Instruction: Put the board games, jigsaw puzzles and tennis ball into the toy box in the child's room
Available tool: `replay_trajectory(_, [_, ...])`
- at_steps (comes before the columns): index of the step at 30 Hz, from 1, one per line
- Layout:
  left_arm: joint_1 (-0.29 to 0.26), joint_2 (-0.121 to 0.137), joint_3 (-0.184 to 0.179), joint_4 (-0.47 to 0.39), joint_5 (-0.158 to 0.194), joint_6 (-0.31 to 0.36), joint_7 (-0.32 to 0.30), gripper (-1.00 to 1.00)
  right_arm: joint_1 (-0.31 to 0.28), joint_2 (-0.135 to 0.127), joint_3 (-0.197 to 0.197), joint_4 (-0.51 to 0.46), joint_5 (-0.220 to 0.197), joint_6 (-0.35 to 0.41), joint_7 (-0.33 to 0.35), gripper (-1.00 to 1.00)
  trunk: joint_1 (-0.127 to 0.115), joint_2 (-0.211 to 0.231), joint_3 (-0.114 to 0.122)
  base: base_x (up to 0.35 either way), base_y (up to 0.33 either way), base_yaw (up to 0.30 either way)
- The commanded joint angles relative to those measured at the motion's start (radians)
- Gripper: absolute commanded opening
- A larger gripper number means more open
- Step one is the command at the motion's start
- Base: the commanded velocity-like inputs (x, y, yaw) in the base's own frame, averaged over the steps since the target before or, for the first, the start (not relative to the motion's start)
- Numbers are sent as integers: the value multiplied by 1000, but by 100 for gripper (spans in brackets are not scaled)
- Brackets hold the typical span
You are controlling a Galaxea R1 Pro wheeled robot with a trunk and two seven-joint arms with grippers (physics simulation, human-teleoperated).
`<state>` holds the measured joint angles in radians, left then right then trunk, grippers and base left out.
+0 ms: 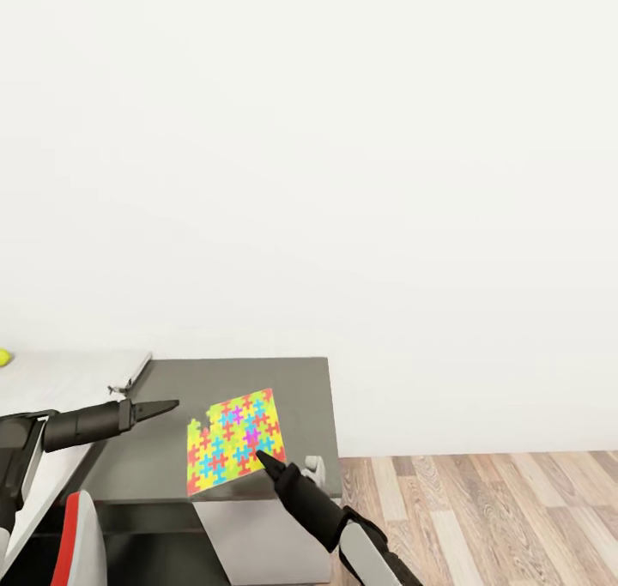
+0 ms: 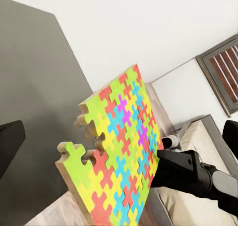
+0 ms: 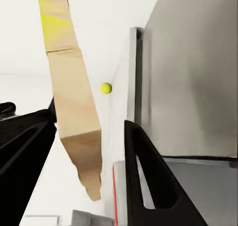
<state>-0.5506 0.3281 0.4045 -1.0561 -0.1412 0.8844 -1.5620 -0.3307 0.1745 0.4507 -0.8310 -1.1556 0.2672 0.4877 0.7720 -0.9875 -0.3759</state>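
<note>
**Operator:** At the far left edge of the head view, what lies on the bench (image 1: 60, 380)?

**Technician:** The tennis ball (image 1: 4, 357), resting on the pale top near the wall. It also shows in the right wrist view, well apart from the arms. Next comes the left gripper (image 1: 167, 407), held level over the joint between the pale top and the dark cabinet (image 1: 292, 380). Its fingers stand wide apart, holding nothing; the left wrist view looks between them at the puzzle face.

**Operator:** And the jigsaw puzzle (image 1: 233, 440)?

**Technician:** Raised off the cabinet top and tilted, colored face toward the left arm. One corner piece is missing along the edge, so the outline there is notched. The right gripper (image 1: 266, 462) has it by the lower right edge; in the right wrist view the plain tan back of the slab passes between the two dark fingers (image 3: 148, 186), which are clamped narrow on it.

**Operator:** Why grip at the edge?

**Technician:** Judgement: a thin flat slab offers no purchase from above, so an edge pinch is the workable hold, and the tilt follows from it. Risk: interlocked pieces may separate under a one-sided grip.

**Operator:** Task status?

**Technician:** Judgement: transport step pending. At the right, wood floor (image 1: 498, 509) and white wall.
</note>
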Motion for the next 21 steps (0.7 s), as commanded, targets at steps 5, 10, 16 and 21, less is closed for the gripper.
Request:
replay_trajectory(5, [-1,0,0,-1,-13,20,-9,100,-42,-46,-6,-153,-5,131,-18,-100,-19,34,15,0,0,0])
replay_trajectory(10, [-1,-1,-2,-2,-14,27,-9,100,-55,-170,-97,-253,-8,301,-44,-100,-38,69,30,-50,0,0])
replay_trajectory(16, [-2,-1,-1,-2,-14,28,-9,100,-57,-209,-264,-264,-8,361,-45,-100,-61,111,49,-153,0,0])
replay_trajectory(21, [-1,1,0,-2,-14,28,-9,100,-61,-256,-348,-268,-4,443,-46,-100,-81,146,65,-20,0,0])
